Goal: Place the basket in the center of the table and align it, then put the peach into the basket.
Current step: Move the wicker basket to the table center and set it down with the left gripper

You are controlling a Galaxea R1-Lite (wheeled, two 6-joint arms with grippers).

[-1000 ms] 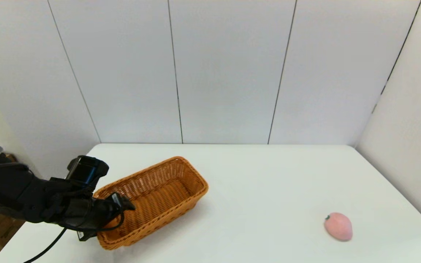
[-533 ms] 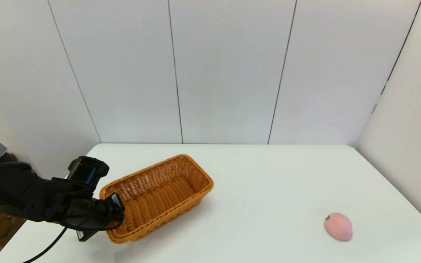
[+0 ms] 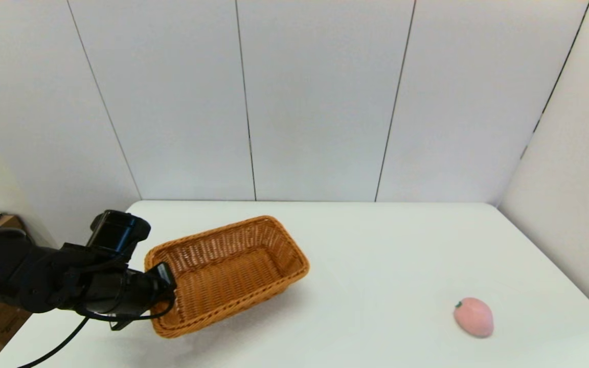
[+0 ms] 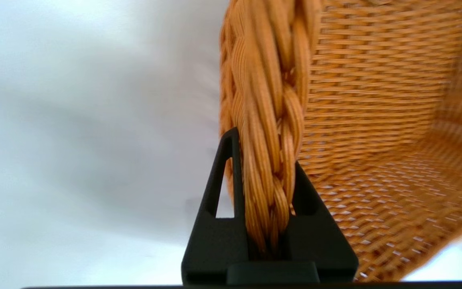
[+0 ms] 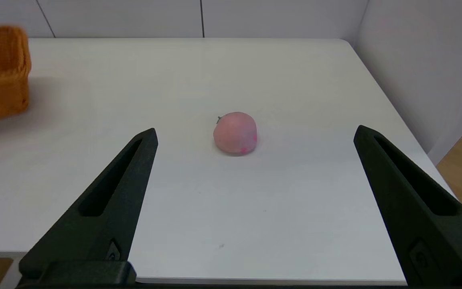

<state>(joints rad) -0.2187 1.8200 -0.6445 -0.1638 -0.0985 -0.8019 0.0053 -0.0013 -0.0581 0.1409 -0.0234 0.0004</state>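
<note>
We've got the left gripper [image 4: 269, 188] clamped on the braided rim at the near-left end of the basket [image 3: 228, 273], one finger inside the wall and one outside. The basket sits angled on the left part of the desk [image 3: 376, 255], stretching away from that gripper. Right gripper [image 5: 255, 134] is spread wide, with the peach [image 5: 235, 133] lying on the desk just ahead, between its fingers.

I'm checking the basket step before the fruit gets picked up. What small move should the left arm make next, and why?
Probably keep hold and carry the basket further right toward the middle of the table, turning it square. The left gripper has its jaws clamped on the braided rim, the basket sits left of centre at an angle, and the peach lies far right, untouched.
</note>
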